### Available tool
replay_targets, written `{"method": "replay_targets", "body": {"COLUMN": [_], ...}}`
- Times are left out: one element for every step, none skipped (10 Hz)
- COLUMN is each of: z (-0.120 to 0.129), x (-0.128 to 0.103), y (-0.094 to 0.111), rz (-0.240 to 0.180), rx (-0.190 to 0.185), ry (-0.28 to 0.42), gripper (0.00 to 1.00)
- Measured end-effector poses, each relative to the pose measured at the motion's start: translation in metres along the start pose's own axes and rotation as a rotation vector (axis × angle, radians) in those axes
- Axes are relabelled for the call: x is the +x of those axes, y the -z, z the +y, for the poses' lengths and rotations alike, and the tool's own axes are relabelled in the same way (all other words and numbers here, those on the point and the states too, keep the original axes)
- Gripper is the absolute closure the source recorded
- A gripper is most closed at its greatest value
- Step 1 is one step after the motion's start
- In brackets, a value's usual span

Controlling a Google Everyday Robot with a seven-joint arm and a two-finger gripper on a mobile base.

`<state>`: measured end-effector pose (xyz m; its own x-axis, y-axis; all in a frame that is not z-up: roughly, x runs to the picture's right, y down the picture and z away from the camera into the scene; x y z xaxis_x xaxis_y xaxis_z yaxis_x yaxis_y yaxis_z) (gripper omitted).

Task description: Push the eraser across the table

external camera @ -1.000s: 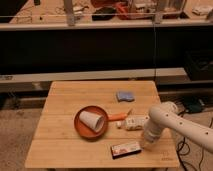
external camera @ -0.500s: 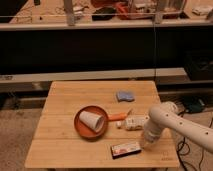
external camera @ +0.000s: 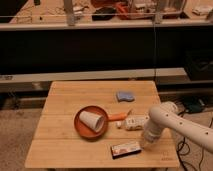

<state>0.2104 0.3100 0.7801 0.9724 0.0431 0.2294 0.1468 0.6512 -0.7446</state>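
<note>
The eraser (external camera: pixel 125 149) lies flat near the front edge of the table (external camera: pixel 65 145), right of centre. It has black edges, a white top and a red-orange patch at its left end. My gripper (external camera: pixel 145 143) is at the end of the white arm that comes in from the right. It is down at the table surface just to the right of the eraser's right end, touching or nearly touching it. The arm hides the fingers.
An orange plate (external camera: pixel 81 127) with a white cup (external camera: pixel 91 120) tipped on it sits at the table's middle. An orange handle (external camera: pixel 118 116) and a small white lumpy object (external camera: pixel 134 121) lie to its right. A blue-grey pad (external camera: pixel 124 95) is at the back right. Cables lie on the floor to the right.
</note>
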Motion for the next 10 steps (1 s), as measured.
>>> {"method": "replay_targets", "body": {"z": [-0.0001,-0.0002,-0.0001,0.0001,0.0038,0.0055,0.0049,0.0045,0.0056,0.0061], "x": [0.0,0.0,-0.0001,-0.0042,-0.0061,-0.006,-0.0085,-0.0098,-0.0088,-0.0076], "y": [0.0001,0.0001,0.0005,0.0028,0.0068,0.0069,0.0072,0.0077,0.0085,0.0095], "rz": [0.0,0.0,0.005,0.043,0.099,0.114,0.118,0.118,0.118,0.117], "rx": [0.0,0.001,0.004,0.04,0.078,0.083,0.085,0.09,0.091,0.091], "ry": [0.0,0.0,0.003,0.018,0.028,0.03,0.038,0.042,0.039,0.035], "gripper": [0.27,0.21,0.2,0.2,0.2,0.2,0.2,0.2,0.2,0.2]}}
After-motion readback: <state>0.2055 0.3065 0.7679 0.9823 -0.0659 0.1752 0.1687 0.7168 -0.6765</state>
